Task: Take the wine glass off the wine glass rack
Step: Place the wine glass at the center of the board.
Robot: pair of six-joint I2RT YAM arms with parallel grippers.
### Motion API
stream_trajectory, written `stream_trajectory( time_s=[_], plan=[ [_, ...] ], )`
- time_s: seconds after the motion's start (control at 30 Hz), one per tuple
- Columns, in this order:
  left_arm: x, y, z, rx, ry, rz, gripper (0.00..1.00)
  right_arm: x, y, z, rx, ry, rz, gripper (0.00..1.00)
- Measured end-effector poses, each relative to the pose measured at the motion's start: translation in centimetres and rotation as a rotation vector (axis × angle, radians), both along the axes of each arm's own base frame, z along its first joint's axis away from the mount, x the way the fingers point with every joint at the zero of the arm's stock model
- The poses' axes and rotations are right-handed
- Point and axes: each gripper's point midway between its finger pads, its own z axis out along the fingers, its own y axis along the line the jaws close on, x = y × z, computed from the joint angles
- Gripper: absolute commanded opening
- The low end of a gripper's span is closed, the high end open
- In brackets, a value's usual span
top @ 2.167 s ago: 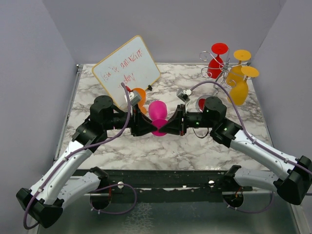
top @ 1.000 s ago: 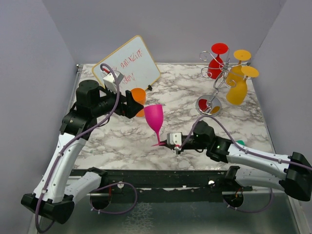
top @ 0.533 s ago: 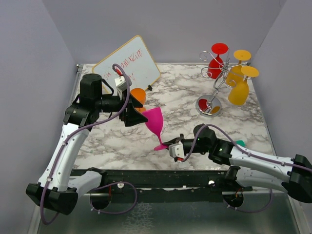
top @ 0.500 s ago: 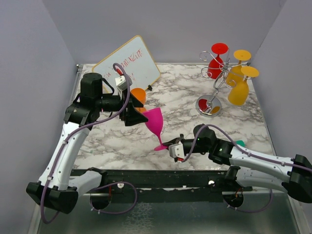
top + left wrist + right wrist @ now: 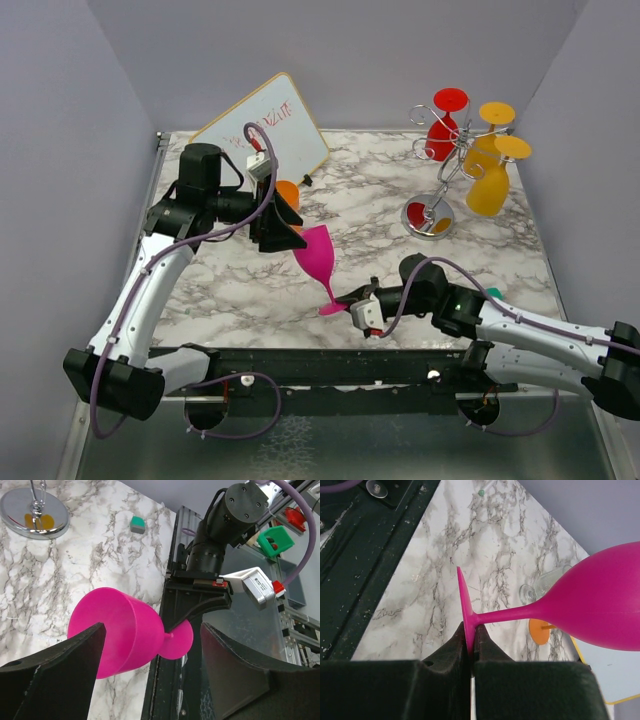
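Note:
A pink wine glass leans to the left over the table's near middle. My right gripper is shut on the rim of its foot, which stands on edge between the pads; the gripper points across the stem. My left gripper is open, and the bowl lies just ahead, between its spread fingers. The wine glass rack stands at the back right on its mirrored base, with a red glass and yellow glasses hanging from it.
A whiteboard leans at the back left, with an orange glass in front of it. A small green block lies by the right arm. The rack's base shows in the left wrist view. The table's black front rail is close.
The pink glass's foot has come down, held in the right gripper. The left gripper has opened its fingers wider at the bowl.

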Motion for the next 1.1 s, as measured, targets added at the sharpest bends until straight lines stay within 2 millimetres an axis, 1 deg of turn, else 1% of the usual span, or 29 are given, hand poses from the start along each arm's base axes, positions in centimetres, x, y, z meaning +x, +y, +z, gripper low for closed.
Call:
stream_trajectory(
  time_s=[0.1,0.23,0.33,0.43,0.53,0.6,0.7,0.83,0.93,1.03,1.1],
  plan=[
    [-0.2,-0.3,-0.3,-0.004,0.017,-0.023,0.73,-0.2,-0.1,0.2,-0.012,-0.006,0.015,0.01],
    [-0.7,-1.0,-1.2,-0.004,0.059,-0.070,0.66,-0.4,-0.2,0.0,-0.023,-0.004,0.024,0.01],
    [-1.1,-1.3,-2.0,0.003,0.086,-0.088,0.57,-0.4,-0.3,-0.2,-0.032,-0.008,0.027,0.01],
    [-1.3,-1.4,-2.6,0.009,0.103,-0.096,0.46,-0.4,-0.3,-0.2,-0.034,-0.017,0.028,0.01],
    [-1.7,-1.5,-3.3,0.014,0.118,-0.103,0.38,-0.3,-0.3,-0.2,-0.034,-0.021,0.024,0.01],
    [-1.8,-1.4,-3.6,0.016,0.123,-0.104,0.27,-0.2,-0.4,-0.2,-0.039,-0.023,0.021,0.01],
    [-2.3,-1.5,-3.5,0.014,0.111,-0.114,0.00,-0.4,-0.5,-0.1,-0.040,-0.027,0.023,0.01],
    [-3.5,-1.5,-2.7,-0.010,0.097,-0.155,0.00,-0.5,-0.7,0.0,-0.056,-0.037,0.030,0.04],
    [-4.0,-1.5,-2.4,-0.016,0.087,-0.164,0.00,-0.5,-0.6,0.2,-0.057,-0.047,0.037,0.10],
    [-4.3,-1.4,-2.3,-0.018,0.081,-0.165,0.00,-0.4,-0.6,0.1,-0.064,-0.040,0.036,0.20],
    [-4.4,-1.3,-2.3,-0.019,0.078,-0.166,0.00,-0.3,-0.6,-0.1,-0.069,-0.024,0.022,0.22]
  ],
)
